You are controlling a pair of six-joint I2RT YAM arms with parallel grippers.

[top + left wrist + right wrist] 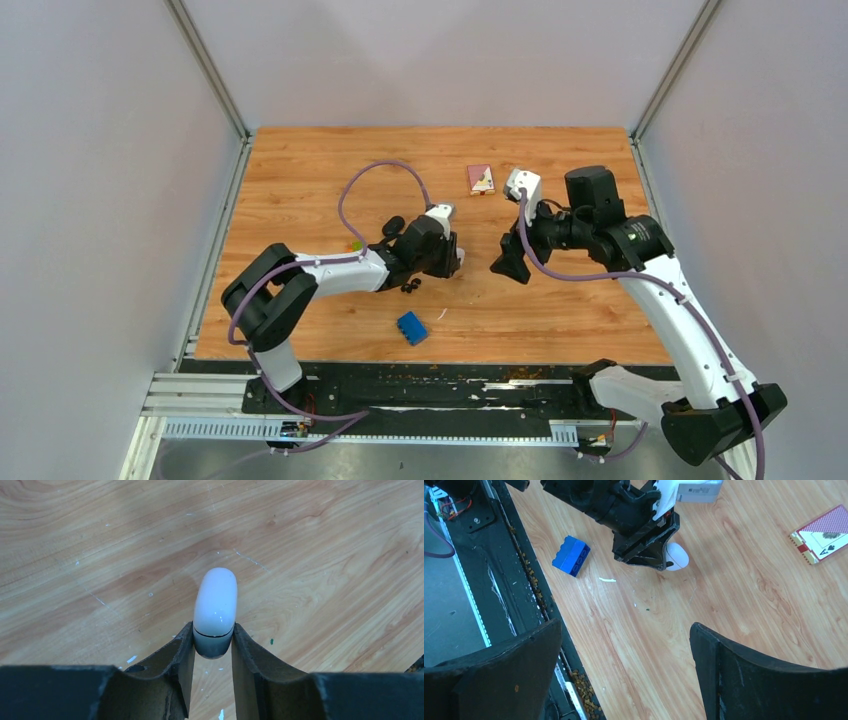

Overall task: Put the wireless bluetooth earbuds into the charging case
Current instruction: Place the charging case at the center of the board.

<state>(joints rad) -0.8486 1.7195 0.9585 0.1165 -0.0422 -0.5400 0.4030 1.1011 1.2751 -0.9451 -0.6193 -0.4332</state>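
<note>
Grippers at mid-table: your left gripper clamps the white charging case; your right gripper is spread wide.
Your left fingers pinch the lidded case by its near end, low at the wooden table. Your right gripper faces it from close by. Small black earbuds lie just beside your left arm, near a blue brick.

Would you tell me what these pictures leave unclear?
- White case: lower end hidden between the left hand's fingers, left wrist view.
- Black buds: too small to count, top view.
- White buds: seen in no view.
- Dark object: too small to identify, top view.
</note>
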